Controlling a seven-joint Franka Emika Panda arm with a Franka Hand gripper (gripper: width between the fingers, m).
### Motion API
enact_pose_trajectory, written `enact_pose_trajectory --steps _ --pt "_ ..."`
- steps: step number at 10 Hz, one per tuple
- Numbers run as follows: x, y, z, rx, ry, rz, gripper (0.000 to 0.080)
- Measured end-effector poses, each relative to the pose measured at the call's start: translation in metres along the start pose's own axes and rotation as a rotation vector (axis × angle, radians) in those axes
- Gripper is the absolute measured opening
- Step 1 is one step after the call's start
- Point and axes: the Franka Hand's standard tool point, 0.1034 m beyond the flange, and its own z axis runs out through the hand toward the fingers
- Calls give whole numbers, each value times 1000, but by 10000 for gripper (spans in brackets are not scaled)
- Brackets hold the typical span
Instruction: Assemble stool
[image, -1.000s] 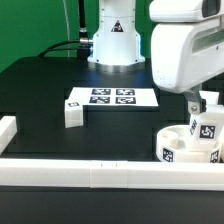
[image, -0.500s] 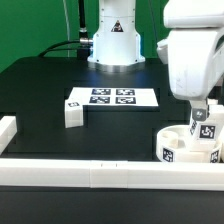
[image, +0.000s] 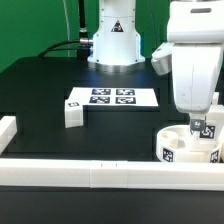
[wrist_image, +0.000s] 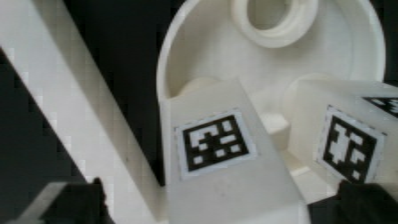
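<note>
Stool seat (image: 185, 150), a short white cylinder, sits well to the exterior view's right of the marker board (image: 110, 97), hollow side up and its axis vertical. Two leg blocks (wrist_image: 217, 140) stand on end inside it, and a loose leg block (image: 72, 110) lies just beside the board. All carry black-and-white square tags, with no readable writing. The gripper (image: 203, 120) hangs over the seat with its jaws apart.

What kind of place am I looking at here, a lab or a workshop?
Probably a robotics lab bench: a black table fenced by white border rails, a marker board lying on it, and a robot arm over a tagged white stool seat.
</note>
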Motion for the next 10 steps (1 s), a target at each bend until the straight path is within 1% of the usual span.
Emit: enact_pose_trajectory --steps 2,3,6,8,9,10 --pt "0 0 2 -3 2 0 377" --pt "-1 1 2 -4 1 2 347" --pt "-3 2 2 -4 1 40 346" --pt "-6 3 2 -5 3 197 346" --pt "-6 5 1 -8 6 277 346" --pt "-6 6 1 -18 13 356 346"
